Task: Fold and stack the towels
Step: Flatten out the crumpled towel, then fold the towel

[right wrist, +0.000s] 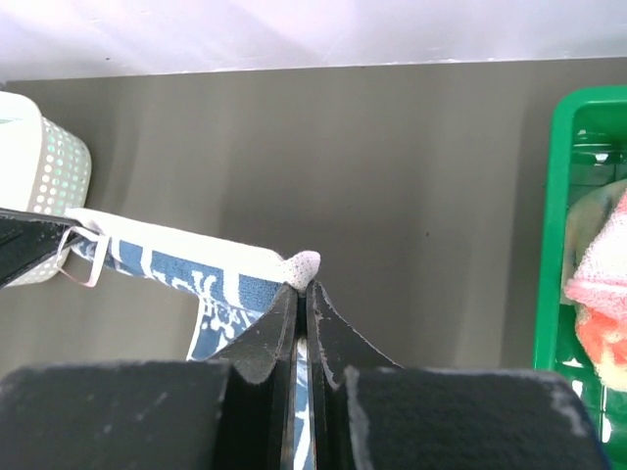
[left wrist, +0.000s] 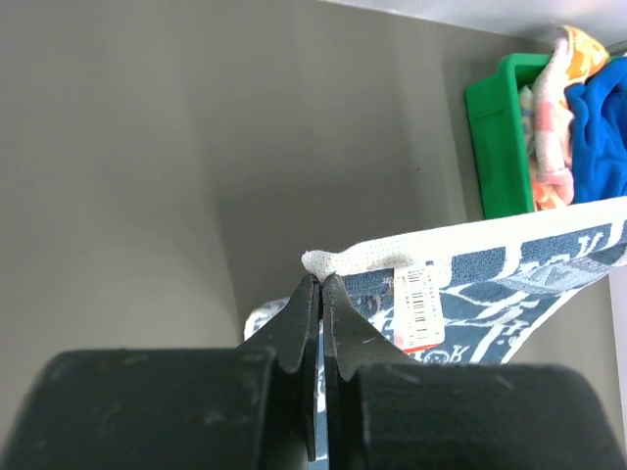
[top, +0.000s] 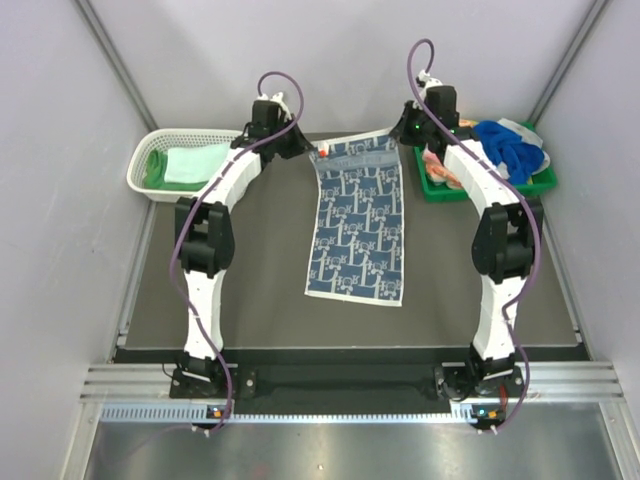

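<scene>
A blue-and-white patterned towel (top: 358,230) lies lengthwise down the middle of the dark mat, its far edge lifted off the surface. My left gripper (top: 312,150) is shut on the far left corner, and the left wrist view shows the white hem (left wrist: 328,262) pinched at my gripper tips (left wrist: 321,279) beside a barcode tag (left wrist: 419,304). My right gripper (top: 400,135) is shut on the far right corner (right wrist: 304,262), which pokes out above its tips (right wrist: 302,287). The towel's edge (right wrist: 186,257) stretches taut between the two grippers.
A white mesh basket (top: 140,175) at the far left holds a bright green towel (top: 153,168) and a pale mint towel (top: 195,162). A green tray (top: 430,190) at the far right holds a royal blue towel (top: 510,145) and an orange-pink print towel (top: 440,165). Walls enclose three sides.
</scene>
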`<act>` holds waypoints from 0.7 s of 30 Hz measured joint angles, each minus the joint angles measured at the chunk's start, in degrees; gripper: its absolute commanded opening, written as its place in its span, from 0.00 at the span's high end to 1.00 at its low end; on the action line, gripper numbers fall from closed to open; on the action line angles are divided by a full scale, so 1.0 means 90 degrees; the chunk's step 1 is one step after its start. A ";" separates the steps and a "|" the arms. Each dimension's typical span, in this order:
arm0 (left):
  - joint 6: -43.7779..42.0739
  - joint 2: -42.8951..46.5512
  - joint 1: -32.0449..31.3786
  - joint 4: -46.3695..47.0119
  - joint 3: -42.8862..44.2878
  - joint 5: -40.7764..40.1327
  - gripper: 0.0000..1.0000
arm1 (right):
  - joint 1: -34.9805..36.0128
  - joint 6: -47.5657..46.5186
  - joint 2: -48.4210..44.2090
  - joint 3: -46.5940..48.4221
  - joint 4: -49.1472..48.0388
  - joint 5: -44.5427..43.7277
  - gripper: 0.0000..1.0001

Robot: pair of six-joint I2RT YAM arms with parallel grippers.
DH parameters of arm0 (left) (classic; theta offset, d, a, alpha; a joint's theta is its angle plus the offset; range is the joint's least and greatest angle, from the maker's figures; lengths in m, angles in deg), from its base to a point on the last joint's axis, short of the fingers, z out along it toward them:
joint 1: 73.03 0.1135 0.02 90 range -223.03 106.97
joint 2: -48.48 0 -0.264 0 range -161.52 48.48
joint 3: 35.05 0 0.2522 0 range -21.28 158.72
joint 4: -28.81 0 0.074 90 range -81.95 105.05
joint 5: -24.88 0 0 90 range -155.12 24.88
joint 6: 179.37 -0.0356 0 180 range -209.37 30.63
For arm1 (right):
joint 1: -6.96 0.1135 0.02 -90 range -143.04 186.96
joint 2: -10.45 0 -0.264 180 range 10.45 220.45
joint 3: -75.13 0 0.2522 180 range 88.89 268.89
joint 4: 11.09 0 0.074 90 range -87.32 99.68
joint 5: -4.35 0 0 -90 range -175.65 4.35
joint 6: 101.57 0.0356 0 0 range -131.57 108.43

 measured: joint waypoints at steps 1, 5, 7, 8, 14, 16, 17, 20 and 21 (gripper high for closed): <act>-0.0002 0.0000 -0.0005 0.0034 0.0007 0.0000 1.00 | -0.0012 0.0002 0.0005 0.0019 0.0019 0.0000 1.00; -0.0005 -0.0170 -0.0007 0.0051 0.0347 -0.0032 1.00 | -0.0058 0.0010 0.0243 0.0381 0.0078 0.0024 1.00; -0.0007 -0.0325 -0.0007 0.0061 0.0627 -0.0066 1.00 | -0.0114 0.0019 0.0483 0.0743 0.0119 0.0044 1.00; -0.0007 -0.0396 -0.0007 0.0066 0.0748 -0.0090 1.00 | -0.0138 0.0024 0.0600 0.0896 0.0136 0.0066 1.00; -0.0039 -0.0542 -0.0017 0.0087 0.0998 -0.0304 1.00 | -0.0206 0.0063 0.1154 0.1435 0.0202 0.0194 1.00; -0.0053 -0.0578 -0.0017 0.0095 0.1018 -0.0376 1.00 | -0.0214 0.0075 0.1292 0.1464 0.0192 0.0221 1.00; -0.0058 -0.0597 -0.0017 0.0100 0.1018 -0.0403 1.00 | -0.0214 0.0080 0.1375 0.1530 0.0219 0.0236 1.00; -0.0083 -0.0692 -0.0017 0.0097 0.1037 -0.0483 1.00 | -0.0214 0.0119 0.1598 0.1727 0.0274 0.0270 1.00; -0.0092 -0.0721 -0.0017 0.0097 0.1037 -0.0495 1.00 | -0.0214 0.0124 0.1613 0.1729 0.0274 0.0277 1.00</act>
